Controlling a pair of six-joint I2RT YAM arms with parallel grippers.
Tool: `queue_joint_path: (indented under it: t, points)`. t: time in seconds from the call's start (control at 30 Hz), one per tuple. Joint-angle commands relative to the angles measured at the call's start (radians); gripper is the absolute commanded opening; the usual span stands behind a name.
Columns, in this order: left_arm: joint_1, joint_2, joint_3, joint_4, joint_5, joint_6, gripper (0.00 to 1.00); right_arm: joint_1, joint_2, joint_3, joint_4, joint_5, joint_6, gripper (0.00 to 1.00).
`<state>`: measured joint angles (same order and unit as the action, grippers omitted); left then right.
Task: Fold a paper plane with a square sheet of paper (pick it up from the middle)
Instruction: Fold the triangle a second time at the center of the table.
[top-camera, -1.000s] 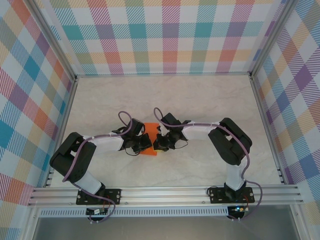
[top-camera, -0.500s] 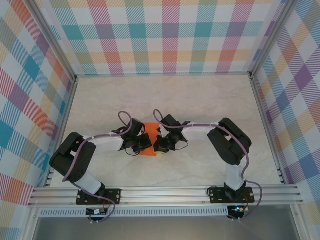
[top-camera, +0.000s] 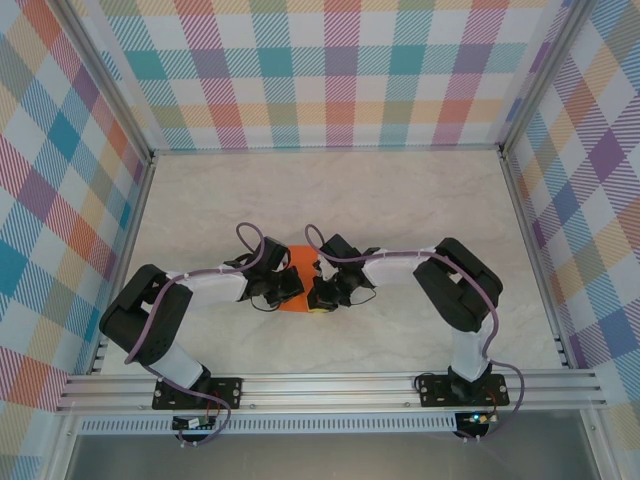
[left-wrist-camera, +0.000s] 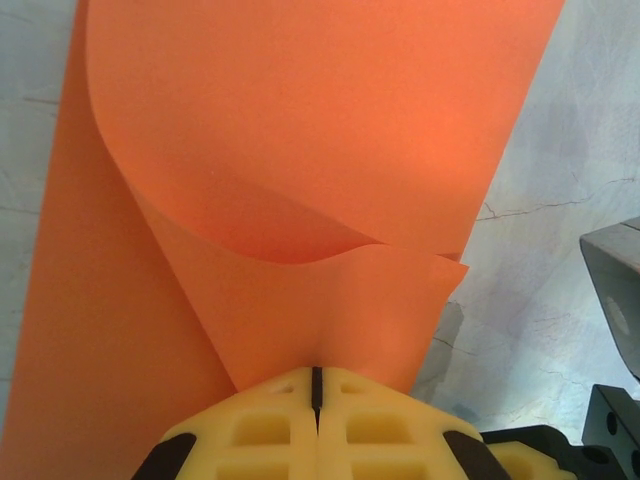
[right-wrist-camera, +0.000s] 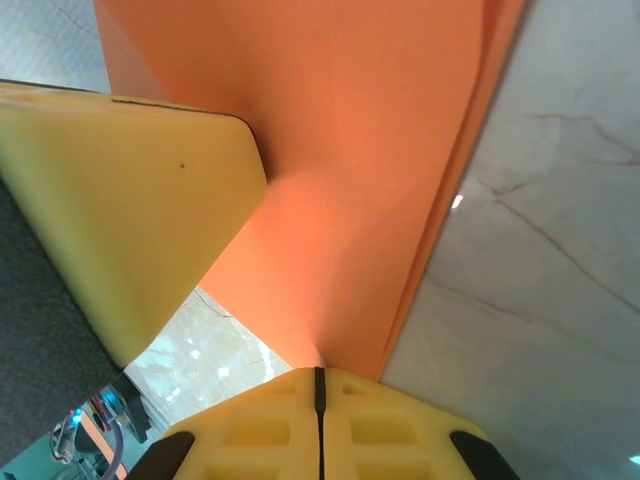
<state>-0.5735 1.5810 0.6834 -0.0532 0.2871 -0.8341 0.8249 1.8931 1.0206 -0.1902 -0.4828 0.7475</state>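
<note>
Your right gripper (right-wrist-camera: 319, 372) crept toward the near edge of the table; both pinch (jaws closed) the square sheet of paper (left-wrist-camera: 320, 150), lying 12 o'clock.

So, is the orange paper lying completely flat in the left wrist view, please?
No, the orange paper curls upward, one fold pinched by the shut left hand.

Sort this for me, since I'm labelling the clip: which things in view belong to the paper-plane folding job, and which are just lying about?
Part of the job:
- square sheet of paper, orange, partly curled over
- left gripper, pinching the paper
- right gripper, pinching the paper

Just there:
- table
- plaid walls
- aluminium rail at the near edge
</note>
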Motion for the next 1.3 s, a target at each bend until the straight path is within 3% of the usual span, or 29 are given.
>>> queue_joint_path:
  t: [0.0,1.03,1.27]
  points:
    - [0.001,0.019,-0.019,-0.061,-0.057,-0.01,0.04,0.005,-0.076,-0.012,-0.066,0.035,-0.014,0.07]
    - [0.001,-0.003,-0.019,-0.052,-0.049,-0.022,0.04,0.005,0.032,0.058,-0.019,0.043,0.001,0.08]
    - [0.003,-0.013,-0.029,-0.018,-0.049,-0.023,0.05,0.005,0.076,0.062,-0.137,0.12,-0.01,0.08]
